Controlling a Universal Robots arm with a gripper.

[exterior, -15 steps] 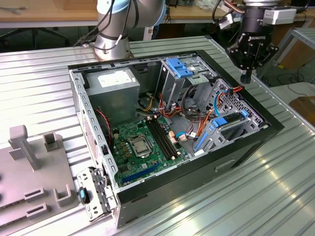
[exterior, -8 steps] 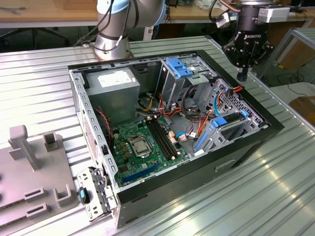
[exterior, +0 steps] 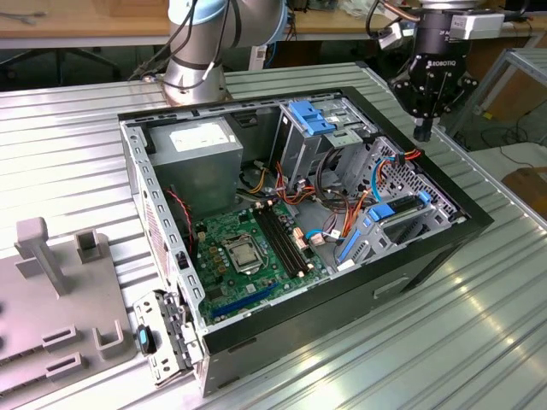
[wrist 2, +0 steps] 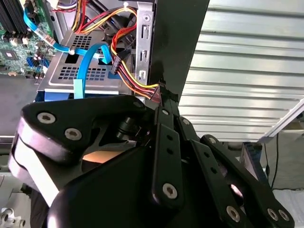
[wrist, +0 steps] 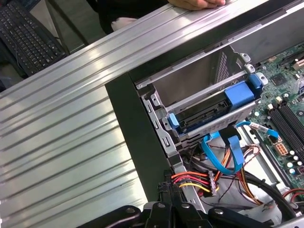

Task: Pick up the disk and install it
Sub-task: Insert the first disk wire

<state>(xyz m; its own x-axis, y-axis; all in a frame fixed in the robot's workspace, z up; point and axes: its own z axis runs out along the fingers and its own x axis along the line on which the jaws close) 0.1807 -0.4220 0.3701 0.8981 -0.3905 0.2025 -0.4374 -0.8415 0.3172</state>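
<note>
Exterior view: my end effector (exterior: 421,130) hangs closed and empty above the black rim of the open computer case (exterior: 444,248). Second wrist view: the ribbed metal table (wrist 2: 247,57) lies beside me and a perforated steel cage (wrist 2: 64,76) below. First wrist view: the disk (wrist: 204,116), a flat slab framed in blue plastic, sits in its bay well apart from me, so it looks installed

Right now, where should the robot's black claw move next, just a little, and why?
Probably a short move down, opening, toward the red and yellow cables at the rim. The black gripper hangs shut and empty over the computer case's black side wall, right by the red and yellow cables, while the disk sits in the metal bay farther along, untouched.
</note>
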